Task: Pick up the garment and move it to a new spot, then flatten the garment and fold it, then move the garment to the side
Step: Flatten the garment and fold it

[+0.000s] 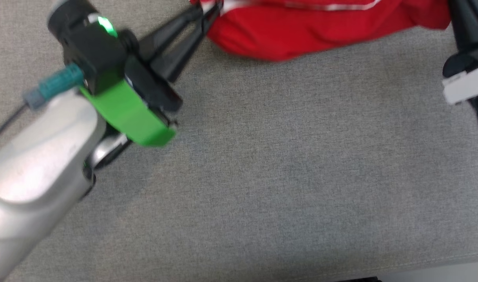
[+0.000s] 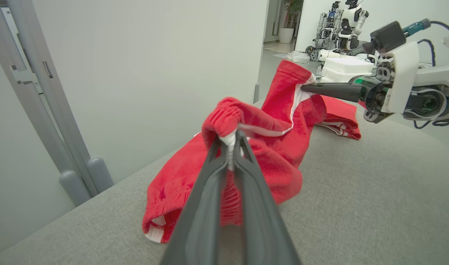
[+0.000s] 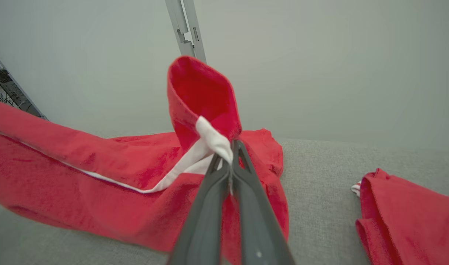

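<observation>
The left jaws are closed tight, their fingers (image 2: pixel 204 206) pinching a bunched, gathered edge of the red garment (image 2: pixel 279 147) with a scrap of white trim between the tips. The right jaws are closed as well, fingers (image 3: pixel 206 213) clamped on a white-trimmed hem, with a red flap standing up above the grip. Between the two grips the cloth hangs in a raised span, while its lower folds sag onto the grey desk (image 1: pixel 262 176) along the far edge. I judge this to be the first step, the pick-up and move: both holds are made, but the garment is not yet clear of the desk. The next move calls for both arms to rise and travel together toward the bare middle of the desk, keeping their spacing so the cloth neither tears free of these thin pinches nor bunches. The head view, blurred, cuts the garment off at its top border yet shows the wide open stretch of desk toward the near edge, a likely landing spot. The left wrist view shows the right arm's finger (image 2: pixel 331 90) reaching into the cloth from the side. Both wrist views show a second, folded red piece (image 3: pixel 405 213) lying apart, farther toward the desk's right end.
</observation>
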Robot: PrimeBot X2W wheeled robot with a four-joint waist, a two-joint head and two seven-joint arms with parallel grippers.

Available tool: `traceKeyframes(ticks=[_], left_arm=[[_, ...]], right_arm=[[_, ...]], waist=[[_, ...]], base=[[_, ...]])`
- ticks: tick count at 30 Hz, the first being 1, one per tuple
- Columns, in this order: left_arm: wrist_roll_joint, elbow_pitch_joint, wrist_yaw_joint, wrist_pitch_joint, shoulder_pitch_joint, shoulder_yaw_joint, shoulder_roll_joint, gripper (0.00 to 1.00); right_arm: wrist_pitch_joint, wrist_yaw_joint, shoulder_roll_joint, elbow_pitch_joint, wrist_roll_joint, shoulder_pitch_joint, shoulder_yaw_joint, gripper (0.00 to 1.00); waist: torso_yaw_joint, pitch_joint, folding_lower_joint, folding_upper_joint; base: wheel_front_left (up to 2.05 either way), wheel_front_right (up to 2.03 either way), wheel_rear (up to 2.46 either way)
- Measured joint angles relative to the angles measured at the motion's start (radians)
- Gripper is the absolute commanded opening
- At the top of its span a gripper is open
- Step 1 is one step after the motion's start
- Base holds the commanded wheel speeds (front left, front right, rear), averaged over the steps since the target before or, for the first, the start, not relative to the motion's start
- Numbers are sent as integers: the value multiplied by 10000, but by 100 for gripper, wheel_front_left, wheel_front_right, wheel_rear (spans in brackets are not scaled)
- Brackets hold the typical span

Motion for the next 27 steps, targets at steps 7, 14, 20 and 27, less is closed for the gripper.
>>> traceKeyframes(ticks=[7,14,20,27], left_arm=[[748,-1072,-6,-12,4300,1511,-84,0],[1540,-1755,-6,-12,7114,2201,-316,0],[1632,-2286,-8,-12,8677,2686,-384,0],[1122,-2380,-8,-12,9114,2447,-245,0]], right_arm=[[-6,0,731,-1043,-267,3367,-1528,0],[-8,0,1277,-2186,-374,5973,-2579,0],[-8,0,1310,-2922,-238,7505,-3035,0],[-8,0,1137,-3033,67,8097,-3064,0]], waist=[[-51,-584,-1,0],[-90,-1458,-2,0],[-93,-2212,-3,0],[28,-2641,-3,0]], base=[[0,0,0],[0,0,0],[0,0,0],[0,0,0]])
